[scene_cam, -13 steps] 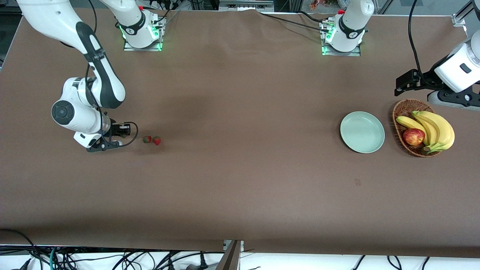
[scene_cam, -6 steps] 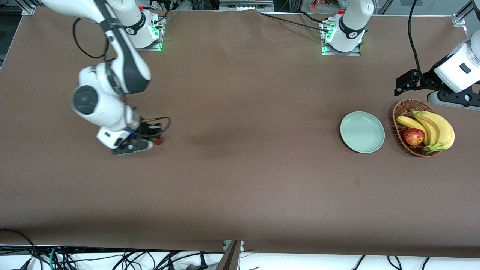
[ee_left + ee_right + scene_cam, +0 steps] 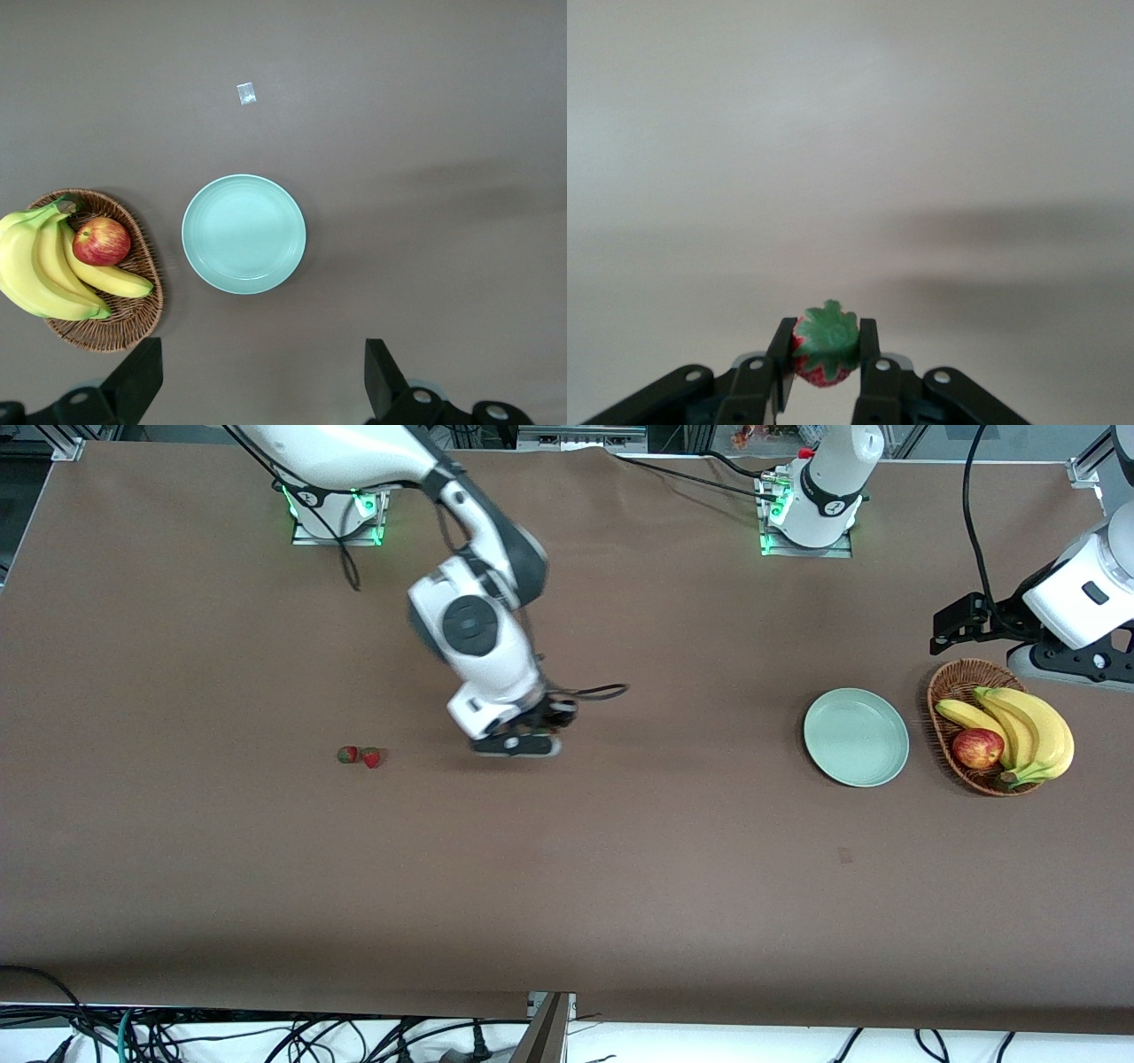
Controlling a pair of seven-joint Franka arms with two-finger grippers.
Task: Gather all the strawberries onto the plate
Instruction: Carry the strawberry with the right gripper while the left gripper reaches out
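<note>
Right gripper (image 3: pixel 824 372): you see it over mid-table, clamped on a strawberry (image 3: pixel 825 351).
Left gripper (image 3: pixel 257 381): waits above the plate (image 3: pixel 244 233), fingers apart.
Hidden: your front view likely masks the berry.

We see two white arms (image 3: pixel 469 638) with dark grey joints, black cables and green-lit bases (image 3: pixel 332 509) at the top.

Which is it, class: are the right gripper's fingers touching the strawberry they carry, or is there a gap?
Touching. The right wrist view shows the right gripper shut on the strawberry, a finger pressed flat against each side, with no gap visible.
</note>
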